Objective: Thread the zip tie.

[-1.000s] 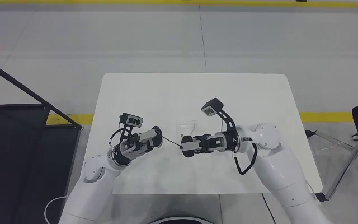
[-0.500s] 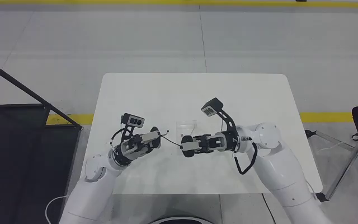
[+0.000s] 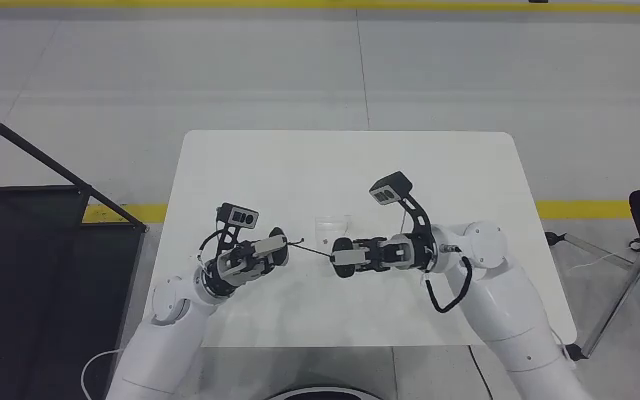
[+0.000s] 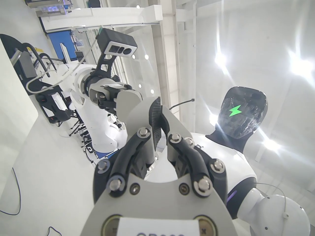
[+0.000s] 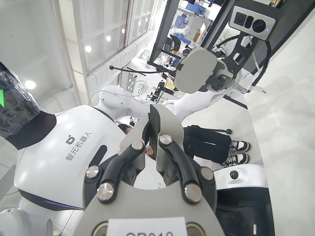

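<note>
Both clenched: left tool (image 3: 284,243) on the zip tie (image 3: 315,251), right tool (image 3: 334,261) on its other end.

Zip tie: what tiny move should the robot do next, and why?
Probably the right gripper should curl its end round toward the left gripper. The zip tie lies stretched straight between the two shut grippers, so no loop exists yet.

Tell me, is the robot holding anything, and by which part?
The left end effector pinches the black zip tie partway along; the knobbed head end sticks out free. The right end effector is shut on the tie's other end.
</note>
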Robot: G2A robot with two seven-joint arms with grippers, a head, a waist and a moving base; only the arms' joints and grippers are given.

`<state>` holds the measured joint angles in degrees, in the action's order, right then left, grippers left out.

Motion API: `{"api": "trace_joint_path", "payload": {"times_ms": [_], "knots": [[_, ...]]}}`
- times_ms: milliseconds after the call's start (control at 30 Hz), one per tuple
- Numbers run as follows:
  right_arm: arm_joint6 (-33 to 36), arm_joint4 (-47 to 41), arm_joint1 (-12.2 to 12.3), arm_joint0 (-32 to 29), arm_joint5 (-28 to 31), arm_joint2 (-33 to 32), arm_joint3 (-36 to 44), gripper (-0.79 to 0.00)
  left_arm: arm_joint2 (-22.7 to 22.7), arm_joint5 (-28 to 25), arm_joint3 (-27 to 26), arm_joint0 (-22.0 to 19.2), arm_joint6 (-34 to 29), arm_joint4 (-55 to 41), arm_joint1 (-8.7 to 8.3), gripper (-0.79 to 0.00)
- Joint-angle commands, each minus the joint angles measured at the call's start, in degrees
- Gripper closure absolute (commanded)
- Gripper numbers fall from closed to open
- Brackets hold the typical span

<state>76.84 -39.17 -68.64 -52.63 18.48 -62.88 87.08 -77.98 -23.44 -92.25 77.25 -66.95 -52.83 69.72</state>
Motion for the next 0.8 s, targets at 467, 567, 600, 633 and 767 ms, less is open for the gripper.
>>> {"api": "trace_joint_path", "payload": {"times_ms": [467,567,600,633,767], "knots": [[2.4,-9.5,0.2,-3.0,6.6,-4.2,0.2,0.000,0.7,-1.4,0.3,-0.3,1.3,2.8,0.10,0.000],[2.8,-10.9,0.4,-3.7,6.2,-5.4,0.9,0.000,0.6,-1.3,0.5,-0.2,1.2,2.8,0.07,0.000],[2.9,-11.3,0.4,-3.9,6.1,-5.8,1.2,0.000,0.5,-1.3,0.6,-0.3,1.1,2.8,0.06,0.000],[2.9,-11.6,0.5,-4.3,6.0,-6.3,1.5,0.000,0.5,-1.3,0.7,-0.3,1.1,2.8,0.05,0.000],[3.4,-12.3,0.7,-5.3,5.6,-7.6,2.6,0.000,0.4,-1.2,1.0,-0.3,1.0,2.9,0.02,0.000]]}}
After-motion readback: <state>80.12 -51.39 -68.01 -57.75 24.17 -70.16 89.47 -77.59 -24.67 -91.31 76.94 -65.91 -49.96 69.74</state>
